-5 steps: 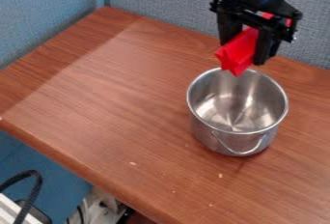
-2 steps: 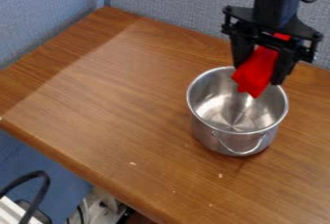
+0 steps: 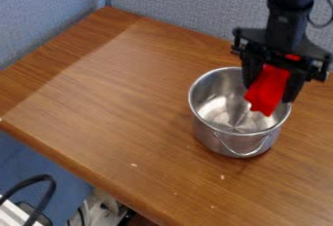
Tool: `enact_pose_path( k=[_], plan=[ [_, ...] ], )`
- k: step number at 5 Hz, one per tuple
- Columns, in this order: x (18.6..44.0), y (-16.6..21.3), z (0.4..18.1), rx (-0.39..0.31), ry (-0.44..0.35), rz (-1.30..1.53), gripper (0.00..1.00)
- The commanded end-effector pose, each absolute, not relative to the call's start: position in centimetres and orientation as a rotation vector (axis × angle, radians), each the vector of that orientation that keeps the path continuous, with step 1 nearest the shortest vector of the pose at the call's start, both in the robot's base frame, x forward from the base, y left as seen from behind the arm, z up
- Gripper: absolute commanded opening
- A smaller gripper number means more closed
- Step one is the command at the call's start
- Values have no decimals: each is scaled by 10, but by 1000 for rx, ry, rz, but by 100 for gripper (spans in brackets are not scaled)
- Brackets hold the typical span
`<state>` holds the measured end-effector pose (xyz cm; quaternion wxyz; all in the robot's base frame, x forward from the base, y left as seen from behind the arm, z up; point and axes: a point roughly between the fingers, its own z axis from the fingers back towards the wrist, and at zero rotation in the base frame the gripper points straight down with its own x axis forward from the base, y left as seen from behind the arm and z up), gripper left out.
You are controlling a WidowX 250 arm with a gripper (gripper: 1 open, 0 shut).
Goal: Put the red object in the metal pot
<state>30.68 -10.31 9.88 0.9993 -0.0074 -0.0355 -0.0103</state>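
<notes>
The gripper (image 3: 278, 66), a black two-fingered tool on the end of a dark robot arm (image 3: 294, 11), points downward over the right-hand part of the wooden tabletop (image 3: 111, 89). Its jaws are closed on the red bar (image 3: 268, 90), which they grasp at its upper portion; a bit of red also shows between the black gripper parts. The bar hangs at a tilt, its lower end leaning toward the left of the view, and overlaps the opening of the stainless-steel pot (image 3: 223, 131) in the view. Whether the bar touches the pot wall cannot be determined.

The pot stands upright near the right edge of the tabletop as seen, with a wire handle on its near side and a reflective interior. A grey textured panel (image 3: 182, 4) rises behind the tabletop's far edge. Black cable (image 3: 50, 192) and a white item (image 3: 14, 213) appear beyond the tabletop's near-left edge, at the lower-left corner of the view.
</notes>
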Motion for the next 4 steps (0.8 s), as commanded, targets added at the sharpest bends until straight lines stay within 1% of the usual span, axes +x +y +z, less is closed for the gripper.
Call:
enact_pose_path(
  k=[1,2,3,4],
  plan=[
    [306,-92,106,-16,-99,-9,0],
    [303,-75,108,-16,-90,21,0],
    [305,-67,113,-27,-77,11,100],
    [303,-62,104,-24,-78,27,100]
  ],
)
